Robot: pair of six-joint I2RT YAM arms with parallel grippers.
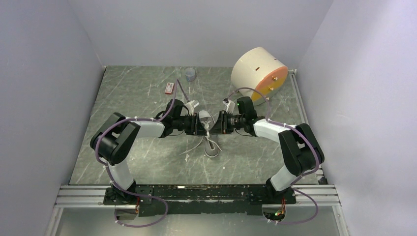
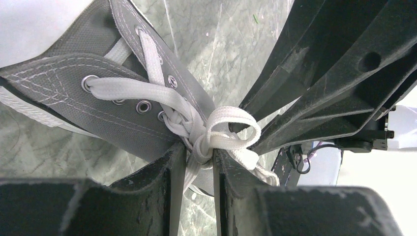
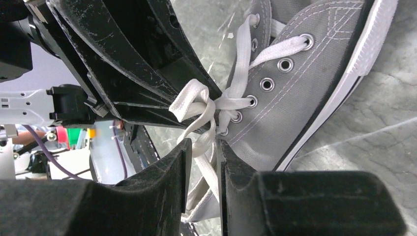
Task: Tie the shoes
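Observation:
The grey canvas sneaker [image 2: 74, 93] with white sole lies on the marbled table, partly hidden between the two grippers in the top view [image 1: 205, 118]. Its white laces [image 2: 147, 93] cross into a knot [image 2: 209, 140] with a small loop. My left gripper [image 2: 199, 153] is shut on a lace strand just below the knot. My right gripper [image 3: 204, 145] is partly open around another strand beside the eyelets of the sneaker [image 3: 295, 93]. From above, the left gripper [image 1: 198, 124] and right gripper [image 1: 219, 123] face each other closely. Loose lace ends [image 1: 211, 147] trail toward the front.
A cream cylinder with an orange face [image 1: 259, 71] stands at the back right. A small clear cup [image 1: 190, 74] and a small red-and-white item [image 1: 169, 87] sit at the back. Grey walls close in both sides. A metal rail [image 1: 196, 194] runs along the front.

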